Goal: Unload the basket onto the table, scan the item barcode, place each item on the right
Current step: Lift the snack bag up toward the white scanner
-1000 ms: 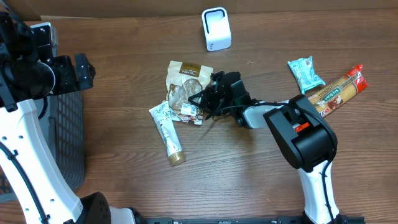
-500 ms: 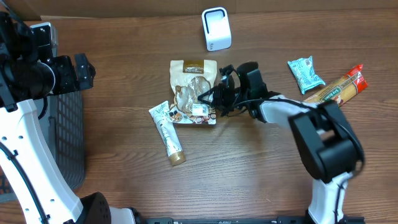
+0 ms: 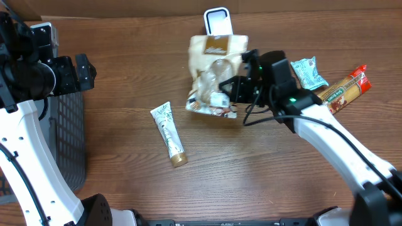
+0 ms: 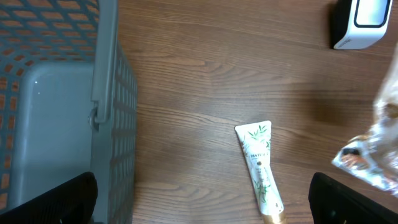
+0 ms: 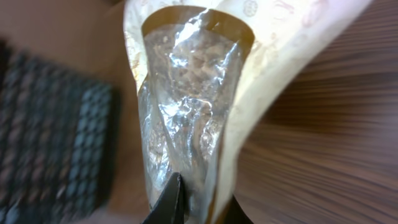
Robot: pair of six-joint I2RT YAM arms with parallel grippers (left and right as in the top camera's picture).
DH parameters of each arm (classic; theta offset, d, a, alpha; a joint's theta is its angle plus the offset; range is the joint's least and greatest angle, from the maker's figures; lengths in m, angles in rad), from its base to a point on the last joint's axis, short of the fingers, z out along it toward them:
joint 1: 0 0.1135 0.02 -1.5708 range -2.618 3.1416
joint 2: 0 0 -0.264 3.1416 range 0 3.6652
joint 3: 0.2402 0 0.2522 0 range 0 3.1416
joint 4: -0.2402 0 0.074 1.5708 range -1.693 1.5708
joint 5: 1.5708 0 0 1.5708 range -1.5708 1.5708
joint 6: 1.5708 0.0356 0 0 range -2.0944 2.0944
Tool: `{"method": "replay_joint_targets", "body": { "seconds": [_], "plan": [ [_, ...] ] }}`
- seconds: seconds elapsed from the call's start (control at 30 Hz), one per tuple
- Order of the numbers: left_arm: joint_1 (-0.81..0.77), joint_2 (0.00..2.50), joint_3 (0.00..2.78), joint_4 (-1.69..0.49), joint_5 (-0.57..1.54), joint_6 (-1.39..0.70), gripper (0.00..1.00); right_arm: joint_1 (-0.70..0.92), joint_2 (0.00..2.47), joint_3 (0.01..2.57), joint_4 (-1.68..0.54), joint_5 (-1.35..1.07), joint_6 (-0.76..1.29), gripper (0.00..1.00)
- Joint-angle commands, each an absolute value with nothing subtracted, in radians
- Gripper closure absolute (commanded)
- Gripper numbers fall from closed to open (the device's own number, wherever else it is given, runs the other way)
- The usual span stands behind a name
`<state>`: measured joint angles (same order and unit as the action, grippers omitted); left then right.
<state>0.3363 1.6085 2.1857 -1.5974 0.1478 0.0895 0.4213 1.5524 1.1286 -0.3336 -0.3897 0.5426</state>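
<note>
Overhead.
- My right pincer [image 3: 233, 90] is clamped shut on the snack pouch [image 3: 212, 66], a beige bag with a clear window. The grip is at the pouch's right edge, low down.
- The pouch is held in the air over the far middle of the surface [image 3: 251, 176]. Its top edge overlaps the lower part of the white barcode scanner [image 3: 217, 19] in this view. I cannot tell whether they touch.
- A cream tube [image 3: 168, 134] with a leaf print and a gold cap lies flat, near-left of the pouch and apart from it.
- A teal packet [image 3: 308, 74] and a long pasta pack [image 3: 344, 91] lie to the right, behind my right arm.
- My left pincer [image 3: 80, 72] hangs wide open over the edge of the grey basket [image 3: 66, 141] at the left. It holds nothing.

Left wrist.
- My two fingers [image 4: 59, 199] sit in the bottom corners, far apart, with the basket's side, bare surface and the tube's capped end between them.
- The basket [image 4: 50, 124] fills the left side. The tube [image 4: 260, 165] lies at centre-right and the scanner [image 4: 364, 25] is at top right.
- A crinkled corner of the pouch [image 4: 373, 152] enters at the right edge.

Right wrist.
- The pouch [image 5: 193, 93] fills the middle and top of the frame. Its clear window faces the camera, with pale crumbly contents inside.
- My dark fingers [image 5: 169, 200] pinch its lower edge.
- The background is blurred.
</note>
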Motion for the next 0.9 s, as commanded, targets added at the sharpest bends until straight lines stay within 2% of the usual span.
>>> {"method": "replay_joint_targets", "body": {
  "seconds": [0.0, 0.13, 0.33, 0.5, 0.77, 0.87],
  "plan": [
    [0.340, 1.605, 2.187, -1.597, 0.146, 0.112, 0.01, 0.425, 1.510, 1.153, -0.384, -0.125, 0.602, 0.96],
    [0.340, 1.605, 2.187, -1.597, 0.146, 0.112, 0.00, 0.425, 1.504, 1.154, -0.369, -0.121, 0.612, 0.96],
    [0.340, 1.605, 2.187, -1.597, 0.146, 0.112, 0.01, 0.372, 1.450, 1.165, -0.239, -0.441, 0.791, 0.96],
    [0.340, 1.605, 2.187, -1.597, 0.146, 0.112, 0.00, 0.308, 1.384, 1.169, -0.201, -0.575, 0.843, 0.96],
    [0.340, 1.605, 2.187, -1.597, 0.146, 0.112, 0.00, 0.285, 1.306, 1.169, -0.204, -0.587, 0.833, 0.96],
    [0.340, 1.605, 2.187, -1.597, 0.146, 0.112, 0.00, 0.319, 1.306, 1.169, -0.242, -0.466, 0.696, 0.96]
  ]
}}
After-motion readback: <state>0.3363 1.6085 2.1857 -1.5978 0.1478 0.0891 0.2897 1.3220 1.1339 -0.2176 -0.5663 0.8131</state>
